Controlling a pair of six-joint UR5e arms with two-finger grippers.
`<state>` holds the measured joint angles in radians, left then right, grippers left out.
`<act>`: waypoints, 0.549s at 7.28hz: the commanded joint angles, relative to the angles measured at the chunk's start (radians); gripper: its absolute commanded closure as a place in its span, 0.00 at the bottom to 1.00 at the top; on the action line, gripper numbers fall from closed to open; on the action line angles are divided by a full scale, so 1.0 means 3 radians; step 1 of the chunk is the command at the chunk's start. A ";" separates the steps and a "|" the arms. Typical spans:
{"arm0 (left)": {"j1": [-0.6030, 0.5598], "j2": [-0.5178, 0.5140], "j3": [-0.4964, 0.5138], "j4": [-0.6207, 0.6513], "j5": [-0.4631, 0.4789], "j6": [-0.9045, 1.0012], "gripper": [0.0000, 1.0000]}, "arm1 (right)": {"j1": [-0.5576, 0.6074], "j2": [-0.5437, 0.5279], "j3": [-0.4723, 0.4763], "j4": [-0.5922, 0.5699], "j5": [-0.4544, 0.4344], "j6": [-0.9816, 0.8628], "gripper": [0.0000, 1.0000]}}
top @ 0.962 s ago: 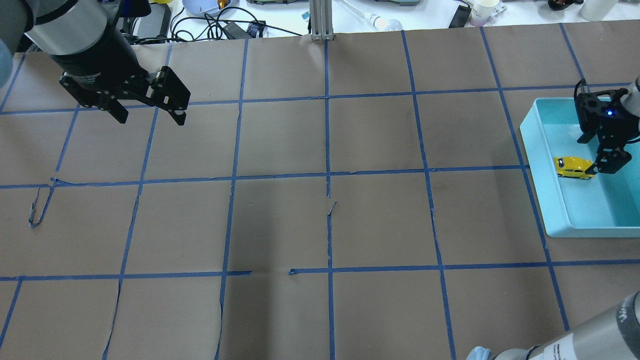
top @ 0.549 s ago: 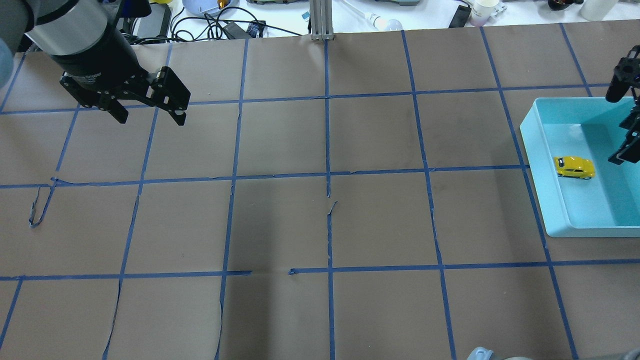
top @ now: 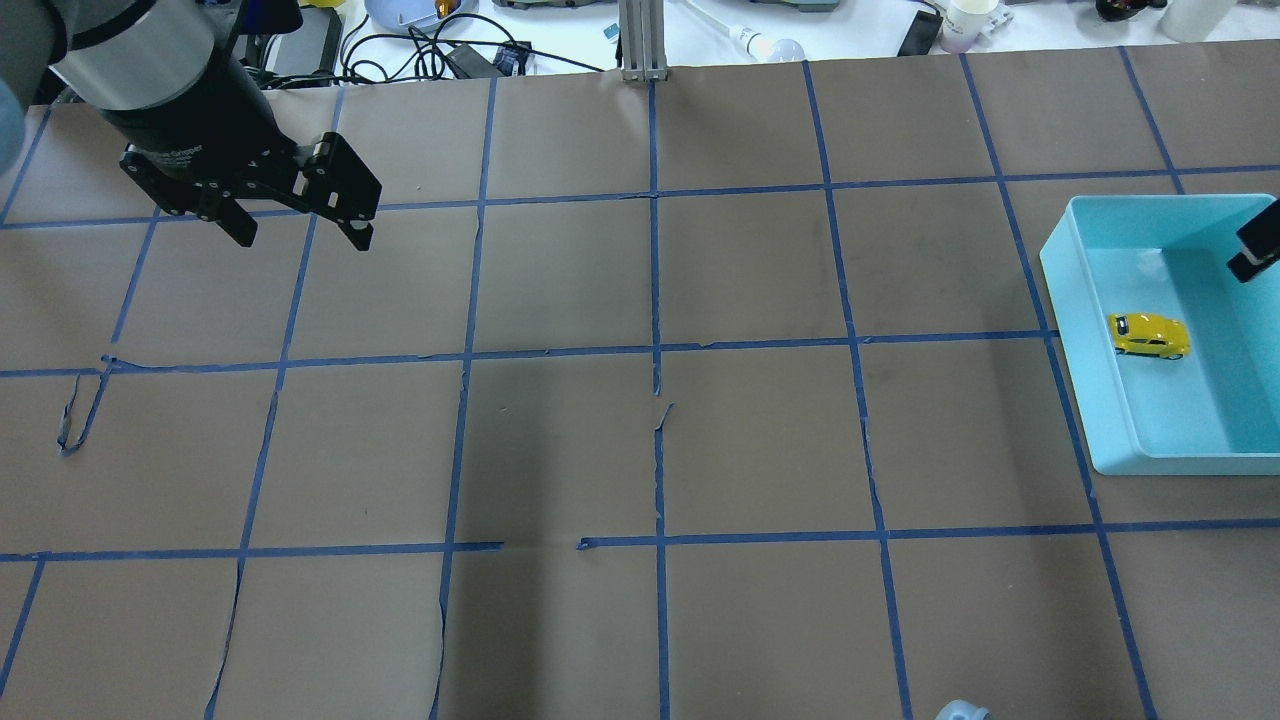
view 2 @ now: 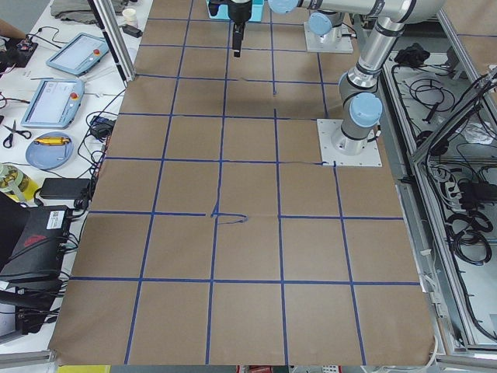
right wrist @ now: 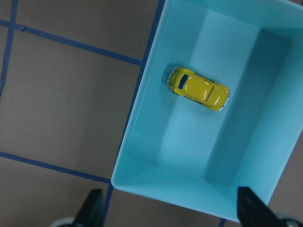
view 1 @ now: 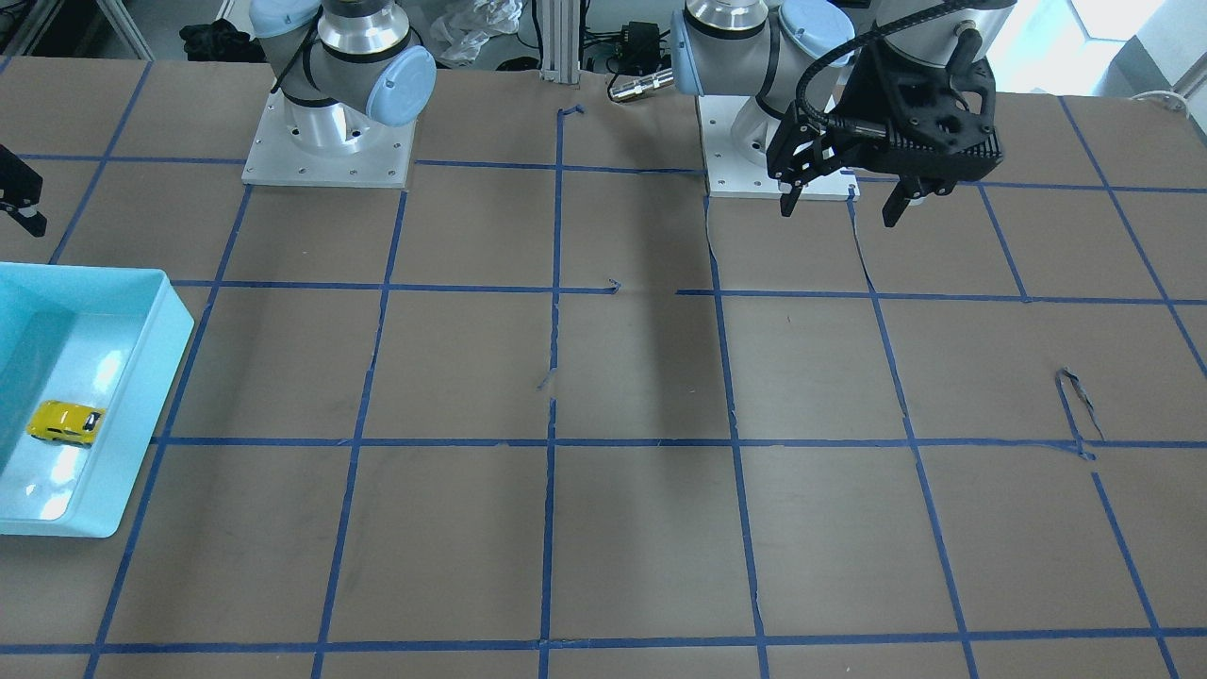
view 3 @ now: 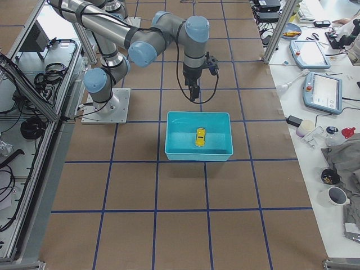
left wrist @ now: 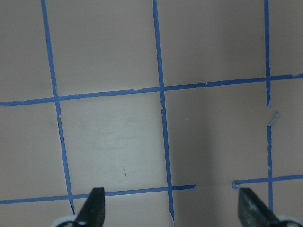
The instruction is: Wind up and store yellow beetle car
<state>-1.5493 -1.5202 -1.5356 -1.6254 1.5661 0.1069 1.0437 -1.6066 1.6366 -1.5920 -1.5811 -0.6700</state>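
The yellow beetle car (top: pixel 1148 335) lies on its wheels on the floor of a turquoise bin (top: pixel 1062 290) at the table's right end. It also shows in the front view (view 1: pixel 64 421), the right side view (view 3: pixel 199 136) and the right wrist view (right wrist: pixel 198 88). My right gripper (right wrist: pixel 173 213) is open and empty, raised above the bin and apart from the car. Only one fingertip (top: pixel 1258 245) shows overhead. My left gripper (top: pixel 300 238) is open and empty, hanging over the far left of the table; it also shows in the front view (view 1: pixel 839 209).
The table is brown paper with a blue tape grid. The bin's walls (right wrist: pixel 142 109) enclose the car. A metal post (top: pixel 643 40) stands at the far edge, with cables and clutter behind it. Torn tape (top: pixel 75 415) lies at the left.
My right gripper, which was down at the car's end, has lifted up and drawn back toward the right edge. The car stays in the bin. The left arm has not moved.
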 commanded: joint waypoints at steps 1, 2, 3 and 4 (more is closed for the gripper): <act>0.0000 0.0000 0.0000 -0.0002 0.0010 0.0002 0.00 | 0.0573 -0.0029 -0.0122 0.0147 0.0034 0.0890 0.00; -0.0005 0.0000 0.0000 0.0003 -0.0010 -0.0003 0.00 | 0.0758 -0.0049 -0.0138 0.0259 0.0055 0.1319 0.00; 0.0000 0.0000 0.0000 -0.0002 0.0000 0.0002 0.00 | 0.0907 -0.0085 -0.0128 0.0260 0.0060 0.1728 0.00; 0.0000 0.0005 0.0000 -0.0002 -0.0005 0.0002 0.00 | 0.1186 -0.0065 -0.0117 0.0255 0.0045 0.2183 0.00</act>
<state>-1.5498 -1.5198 -1.5355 -1.6256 1.5654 0.1070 1.3104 -1.6264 1.5993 -1.5190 -1.5656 -0.1801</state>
